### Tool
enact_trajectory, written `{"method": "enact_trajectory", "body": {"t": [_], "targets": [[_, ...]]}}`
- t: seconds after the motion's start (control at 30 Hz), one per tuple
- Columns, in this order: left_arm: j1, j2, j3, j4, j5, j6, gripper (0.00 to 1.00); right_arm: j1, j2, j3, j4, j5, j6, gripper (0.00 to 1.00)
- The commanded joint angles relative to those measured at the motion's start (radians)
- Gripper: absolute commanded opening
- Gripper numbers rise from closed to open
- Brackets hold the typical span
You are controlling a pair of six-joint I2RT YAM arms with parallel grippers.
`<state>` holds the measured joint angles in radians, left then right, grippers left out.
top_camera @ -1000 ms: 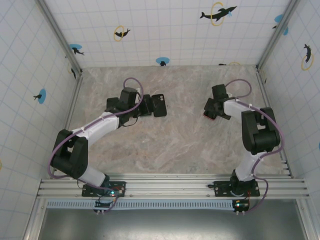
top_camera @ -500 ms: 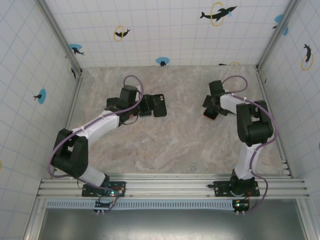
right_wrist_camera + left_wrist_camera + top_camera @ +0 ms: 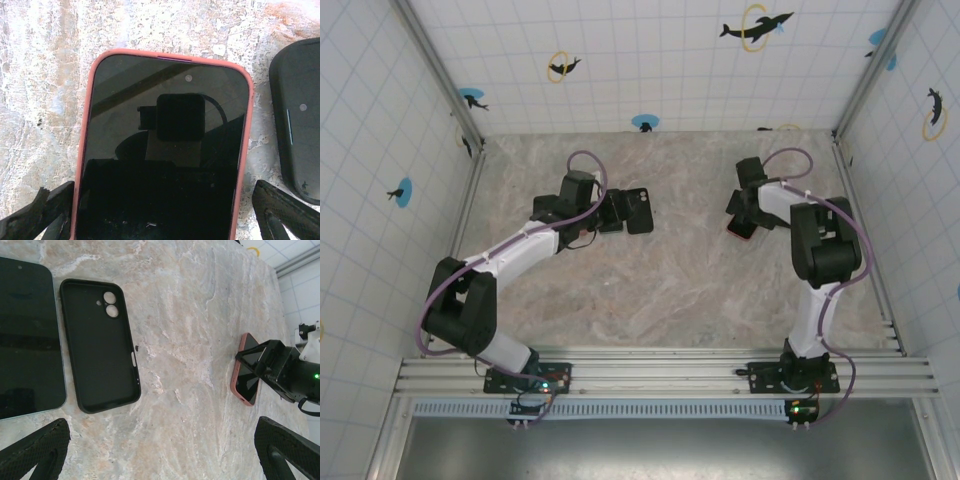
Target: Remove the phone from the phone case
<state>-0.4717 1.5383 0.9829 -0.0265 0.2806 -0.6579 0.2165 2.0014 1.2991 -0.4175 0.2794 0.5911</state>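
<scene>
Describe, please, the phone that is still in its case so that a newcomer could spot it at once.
On the marble table, look to the right half, beneath the right gripper. A phone lies there screen up, rimmed by a salmon-pink case; the other phone, on the left, is bare and lies beside an empty black case.

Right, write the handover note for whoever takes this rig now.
Left gripper: open, holding nothing, by the bare phone and empty black case lying side by side.
Right gripper: open, fingers either side of the pink-cased phone, screen up.
Done: black case is off its phone.
Left: pull the other phone from its pink case.
</scene>
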Motion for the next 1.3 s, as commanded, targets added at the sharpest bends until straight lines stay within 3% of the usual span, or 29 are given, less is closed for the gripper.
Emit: {"method": "enact_trajectory", "body": {"t": [0.0, 0.37, 0.57, 0.83, 1.27], "targets": [[-0.004, 0.023, 0.014, 0.027, 0.022, 0.001, 0.97, 0.001, 0.057, 0.031, -0.118, -0.040, 0.010, 0.90], [-0.008, 0.025, 0.002, 0.033, 0.020, 0.009, 0.97, 0.006, 0.071, 0.035, -0.135, -0.096, 0.059, 0.75], [-0.008, 0.019, 0.002, 0.026, 0.012, 0.010, 0.98, 0.006, 0.040, 0.040, -0.112, -0.104, -0.011, 0.68], [-0.008, 0.024, 0.014, 0.026, 0.009, 0.003, 0.97, 0.004, -0.087, -0.036, -0.018, -0.105, -0.148, 0.60], [-0.021, 0.065, 0.068, 0.047, 0.038, -0.021, 0.94, 0.018, -0.347, -0.250, 0.215, -0.189, -0.354, 0.57]]}}
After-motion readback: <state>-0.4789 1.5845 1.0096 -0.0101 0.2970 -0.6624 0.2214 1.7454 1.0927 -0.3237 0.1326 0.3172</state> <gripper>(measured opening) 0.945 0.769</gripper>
